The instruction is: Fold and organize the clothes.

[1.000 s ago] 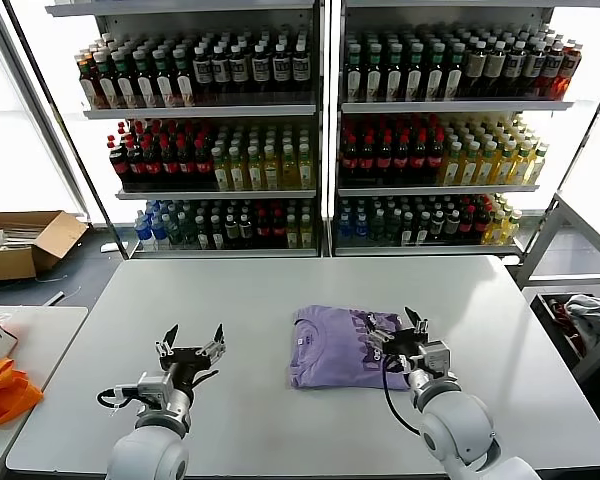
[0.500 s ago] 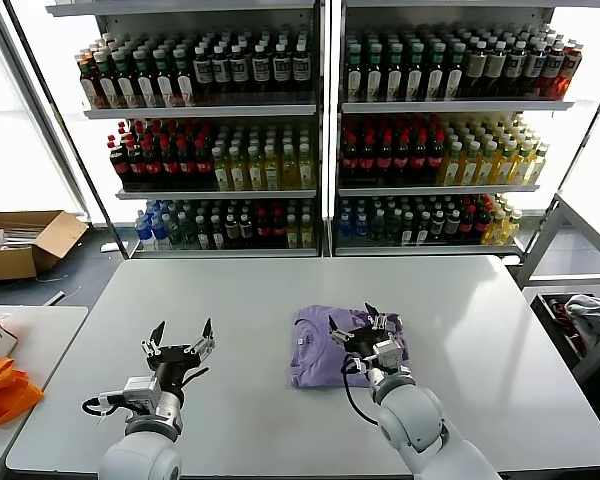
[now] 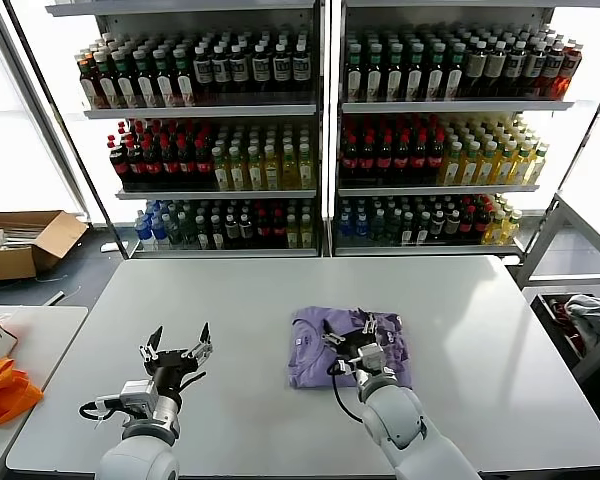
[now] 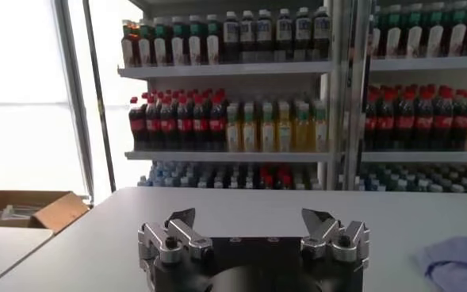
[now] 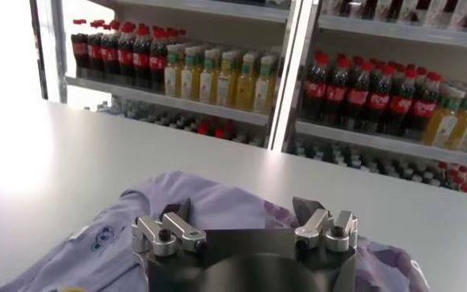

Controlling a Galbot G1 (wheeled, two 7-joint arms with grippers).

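Observation:
The lavender T-shirt (image 3: 315, 345) lies folded into a rough rectangle on the white table (image 3: 480, 310), right of centre, with dark purple lettering showing near its far right part. My right gripper (image 3: 348, 330) is open and empty, right over the shirt's middle. In the right wrist view the shirt (image 5: 233, 208) lies just beyond the open right gripper (image 5: 243, 210). My left gripper (image 3: 178, 337) is open and empty over bare table to the left, well apart from the shirt. A corner of the shirt (image 4: 459, 262) shows in the left wrist view beside the left gripper (image 4: 253, 220).
Shelves of drink bottles (image 3: 320, 130) stand behind the table. A cardboard box (image 3: 25, 240) sits on the floor at far left. An orange bag (image 3: 2, 390) lies on a side table at left. A grey-white cloth bundle (image 3: 590, 315) sits at right.
My right gripper has moved left, from the shirt's right edge to over its middle. My left gripper has drifted slightly left and toward me. The shirt has not moved.

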